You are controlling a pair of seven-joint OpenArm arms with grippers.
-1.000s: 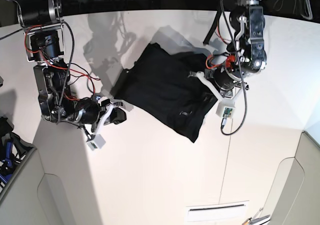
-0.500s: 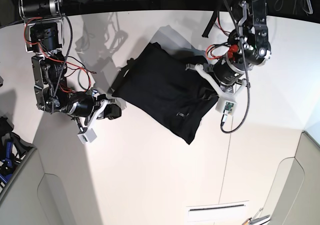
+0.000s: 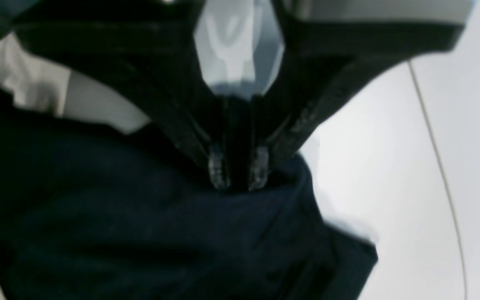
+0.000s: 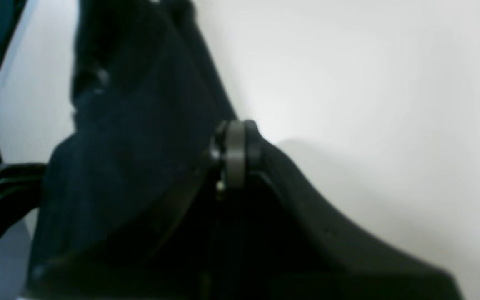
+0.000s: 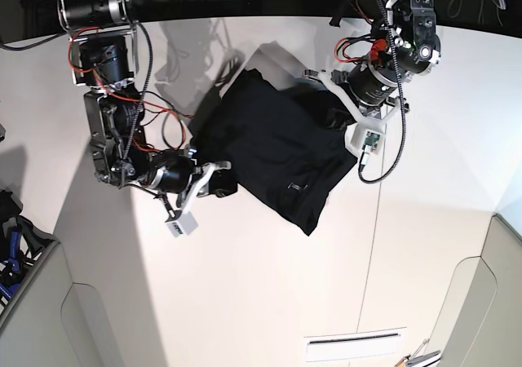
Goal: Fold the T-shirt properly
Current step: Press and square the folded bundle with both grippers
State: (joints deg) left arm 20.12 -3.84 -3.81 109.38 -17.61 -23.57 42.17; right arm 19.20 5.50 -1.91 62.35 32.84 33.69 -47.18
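The black T-shirt (image 5: 269, 143) lies rumpled in the middle of the white table (image 5: 245, 285). My left gripper (image 5: 336, 121) is at its right edge, shut on a bunched fold of the cloth. In the left wrist view the fingertips (image 3: 219, 171) pinch the T-shirt (image 3: 140, 233) and the left gripper (image 3: 238, 173) is closed. My right gripper (image 5: 222, 186) touches the shirt's lower left edge. In the blurred right wrist view the right gripper (image 4: 235, 133) is closed, with the T-shirt (image 4: 131, 137) beside it on the left. I cannot tell whether cloth is between its fingers.
A seam (image 5: 377, 220) runs down the table on the right. A vent slot (image 5: 355, 347) sits near the front edge. Dark and blue items (image 5: 12, 240) lie off the table at the left. Red and black cables (image 5: 151, 122) hang by the right arm.
My right gripper swung away to the left, then came to the shirt's lower left edge. My left arm moved toward the back of the table, keeping the shirt's right edge with it.
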